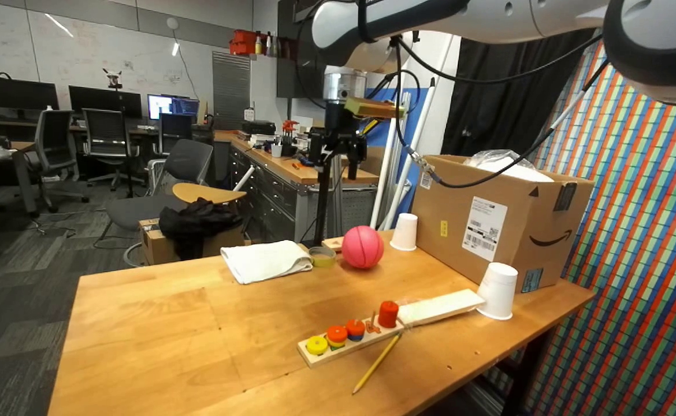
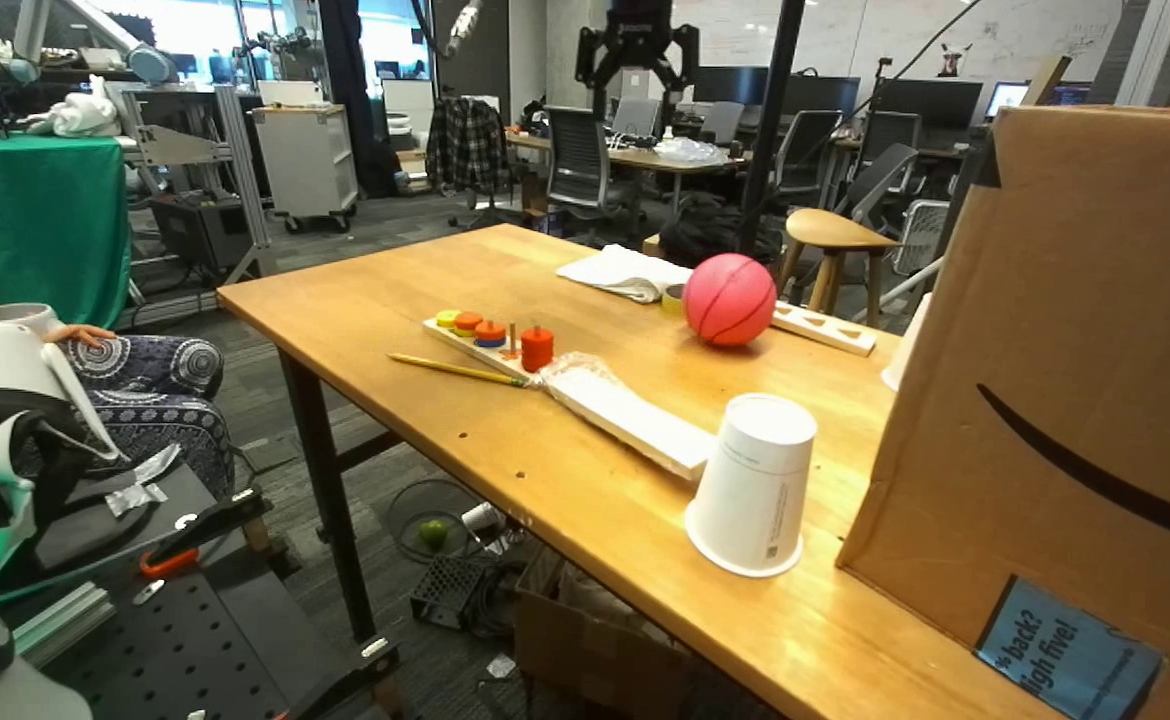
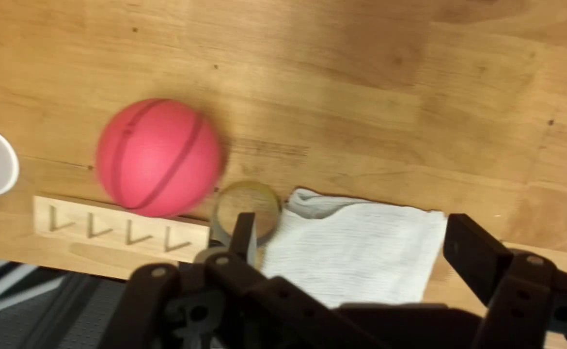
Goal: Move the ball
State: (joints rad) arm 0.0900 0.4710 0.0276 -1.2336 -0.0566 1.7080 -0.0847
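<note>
The ball (image 1: 362,247), pinkish-red with dark seams, rests on the wooden table beside a tape roll in both exterior views. The same ball (image 3: 157,157) fills the left middle of the wrist view, outside the fingers. My gripper (image 3: 350,218) is open, its two fingers wide apart with only the white towel visible on the table below, between them. In an exterior view the gripper (image 2: 633,112) hangs high above the table, pointing down. It also shows as the black gripper (image 1: 336,169) well above the ball's height. Nothing touches the ball from the arm.
The towel (image 3: 361,252), tape roll (image 3: 275,206) and slim wooden peg strip (image 3: 109,242) lie near the ball. White cups (image 1: 404,232) (image 2: 753,490) stand by a big cardboard box (image 1: 459,202). A ring toy (image 1: 337,336), white board (image 1: 442,306) and pencil (image 1: 377,363) lie nearer one edge.
</note>
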